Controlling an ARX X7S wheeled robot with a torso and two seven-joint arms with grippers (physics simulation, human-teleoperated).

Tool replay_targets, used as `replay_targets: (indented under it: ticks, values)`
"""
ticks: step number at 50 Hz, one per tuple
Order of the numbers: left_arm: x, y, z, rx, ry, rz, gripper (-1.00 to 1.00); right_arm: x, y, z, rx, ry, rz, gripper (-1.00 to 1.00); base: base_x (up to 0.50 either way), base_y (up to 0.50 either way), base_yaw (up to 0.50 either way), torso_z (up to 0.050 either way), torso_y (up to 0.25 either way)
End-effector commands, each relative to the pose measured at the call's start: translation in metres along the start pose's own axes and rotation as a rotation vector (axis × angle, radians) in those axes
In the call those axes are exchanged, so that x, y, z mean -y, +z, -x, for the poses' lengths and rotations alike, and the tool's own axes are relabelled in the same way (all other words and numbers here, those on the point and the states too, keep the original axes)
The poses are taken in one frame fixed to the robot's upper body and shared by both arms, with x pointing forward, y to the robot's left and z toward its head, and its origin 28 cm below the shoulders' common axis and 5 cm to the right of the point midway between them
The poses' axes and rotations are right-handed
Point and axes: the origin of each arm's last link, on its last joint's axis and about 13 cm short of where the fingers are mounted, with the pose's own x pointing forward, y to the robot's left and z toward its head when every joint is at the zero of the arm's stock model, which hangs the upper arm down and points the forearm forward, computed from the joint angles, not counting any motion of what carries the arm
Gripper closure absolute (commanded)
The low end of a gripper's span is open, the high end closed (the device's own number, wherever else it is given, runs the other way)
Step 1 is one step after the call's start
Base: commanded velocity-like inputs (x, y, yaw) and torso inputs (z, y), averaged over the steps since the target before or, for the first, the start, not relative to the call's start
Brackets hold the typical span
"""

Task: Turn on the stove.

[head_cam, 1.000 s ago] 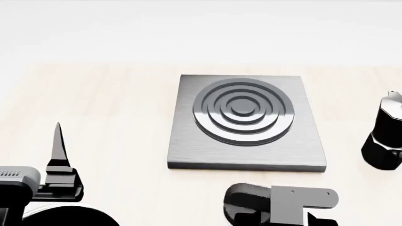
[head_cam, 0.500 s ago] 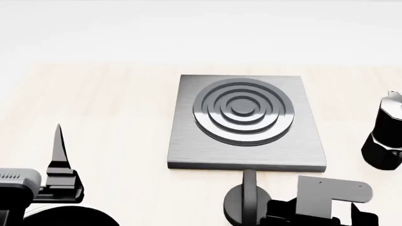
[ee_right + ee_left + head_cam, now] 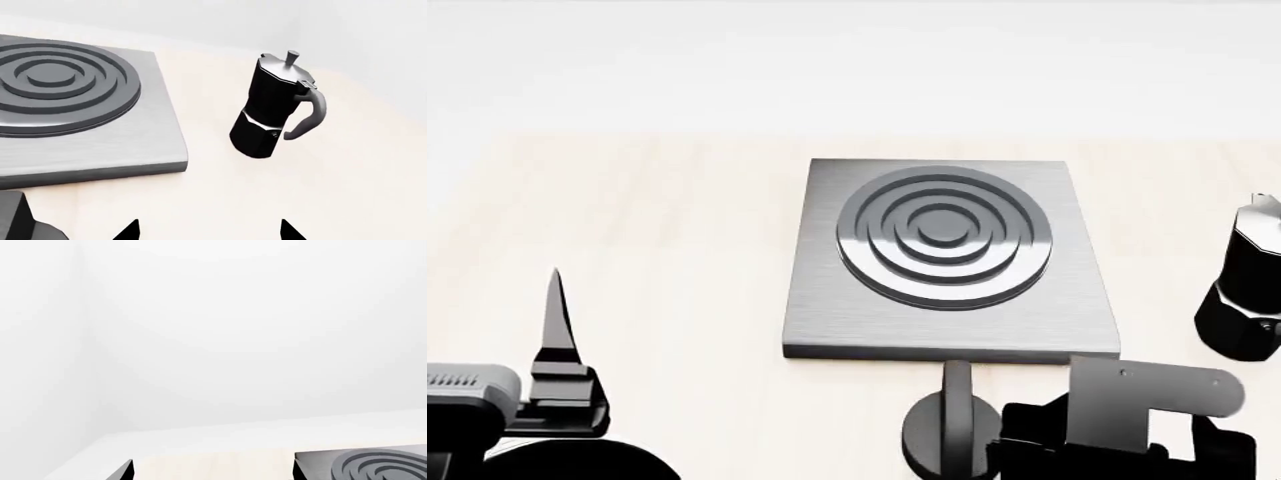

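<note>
Sitting mid-table, the stove (image 3: 952, 262) had its black knob (image 3: 950, 432) (fin upright) just off its near edge. Right gripper (image 3: 208, 231) hung beside the knob, fingers spread; moka pot (image 3: 277, 107) further right. Left gripper (image 3: 557, 340): couldn't tell.

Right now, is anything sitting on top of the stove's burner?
No. The burner is bare in the head and right wrist views; the moka pot stands on the table beside the stove. The frames cannot show what lies under the slab.

Stove (image 3: 950, 262): flat square brushed-grey slab, raised ring burner, lying mid-table. Black round knob (image 3: 953, 425), upright fin, sits just off its near edge by the table's near edge.
</note>
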Motion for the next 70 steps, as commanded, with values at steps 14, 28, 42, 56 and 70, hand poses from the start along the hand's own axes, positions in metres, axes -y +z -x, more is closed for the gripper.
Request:
replay_targets:
  ticks: [14,28,42,56,70]
  values:
    - [0.001,0.001,0.000,-0.004,-0.007,-0.004,-1.00,-0.003,0.017,0.016,0.088,0.011,0.049,-1.00,0.00,0.00,0.00,0.000,0.000]
    - [-0.002,0.003,-0.004,-0.004,-0.004,0.001,-1.00,-0.005,0.022,0.021,0.121,0.017,0.062,-1.00,0.00,0.00,0.00,0.000,0.000]
    - [-0.002,0.003,-0.003,-0.009,-0.001,-0.004,-1.00,-0.004,0.029,0.029,0.160,0.038,0.066,-1.00,0.00,0.00,0.00,0.000,0.000]
    - [-0.001,0.002,-0.003,-0.008,-0.003,-0.007,-1.00,-0.004,0.037,0.038,0.229,0.059,0.060,-1.00,0.00,0.00,0.00,0.000,0.000]
    - [-0.002,0.003,-0.003,-0.006,-0.001,-0.005,-1.00,-0.005,0.044,0.047,0.296,0.082,0.067,-1.00,0.00,0.00,0.00,0.000,0.000]
